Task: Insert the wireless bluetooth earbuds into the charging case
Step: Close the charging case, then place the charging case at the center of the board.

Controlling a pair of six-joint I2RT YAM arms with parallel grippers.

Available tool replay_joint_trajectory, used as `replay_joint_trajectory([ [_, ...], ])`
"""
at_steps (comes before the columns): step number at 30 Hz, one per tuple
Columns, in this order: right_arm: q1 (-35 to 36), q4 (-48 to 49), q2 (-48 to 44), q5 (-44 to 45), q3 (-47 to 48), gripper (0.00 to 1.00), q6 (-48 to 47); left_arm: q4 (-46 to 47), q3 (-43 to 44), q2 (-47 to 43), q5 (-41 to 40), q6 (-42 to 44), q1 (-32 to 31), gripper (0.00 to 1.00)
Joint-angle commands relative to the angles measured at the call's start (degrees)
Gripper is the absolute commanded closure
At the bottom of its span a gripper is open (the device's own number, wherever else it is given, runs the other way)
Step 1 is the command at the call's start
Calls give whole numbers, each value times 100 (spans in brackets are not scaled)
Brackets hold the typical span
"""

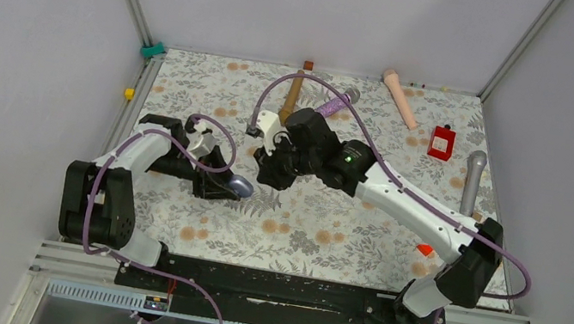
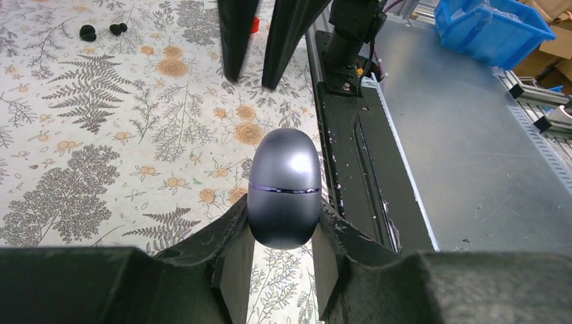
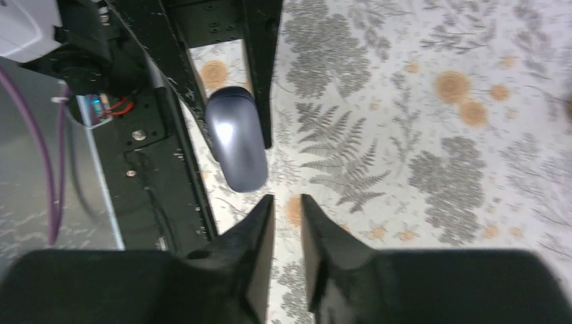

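Clamped from both sides in the jaws of the left gripper (image 2: 283, 226), closest to its wrist camera, is the charging case (image 2: 283, 182), a smooth grey egg-shaped shell held over the floral desk (image 2: 81, 169). A thin seam runs around the shell and the lid is down, so the case looks shut and no socket shows. Just beyond it the right gripper (image 3: 287, 206) points its tips at the case from close by. Its jaws are drawn narrow, with only a slim gap and nothing between them. Farther off, two black earbuds (image 2: 88, 32) lie side by side on the desk, well apart from the case and from both grippers. Any paler buds cannot be made out in these views. Judged from this, the task is at an early stage. The case is secured, but the lid has yet to be opened, and each bud has yet to be picked up and seated. No brand or writing can be read on the case. At the far side of the desk a small red box (image 1: 442, 141) carries a mark too small to read.
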Motion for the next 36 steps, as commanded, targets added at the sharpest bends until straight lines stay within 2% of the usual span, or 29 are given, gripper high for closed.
replay_joint_trajectory([
  [1,-178,-185,-615,1071,104,66,-640,-209,215,267,486,206,35,100],
  [4,-431,-177,-1100,1622,-259,48,-996,-207,411,592,380,158,35,100],
  [8,-898,94,-1911,1985,-954,29,-1141,-215,708,1031,141,35,35,100],
  [13,-1391,638,-2881,2282,-1869,15,-1206,-212,1013,1353,165,-159,125,100],
  [19,-1605,940,-3211,2218,-2240,11,-1115,-212,1088,1231,728,138,370,100],
  [28,-1711,1189,-3131,2101,-2438,11,-982,-213,1220,750,715,771,406,100],
  [31,-1767,1186,-3173,2099,-2481,11,-978,-211,1626,649,558,427,485,100],
  [36,-1823,1184,-3293,1999,-2550,10,-932,-207,2144,669,-380,-243,391,100],
])
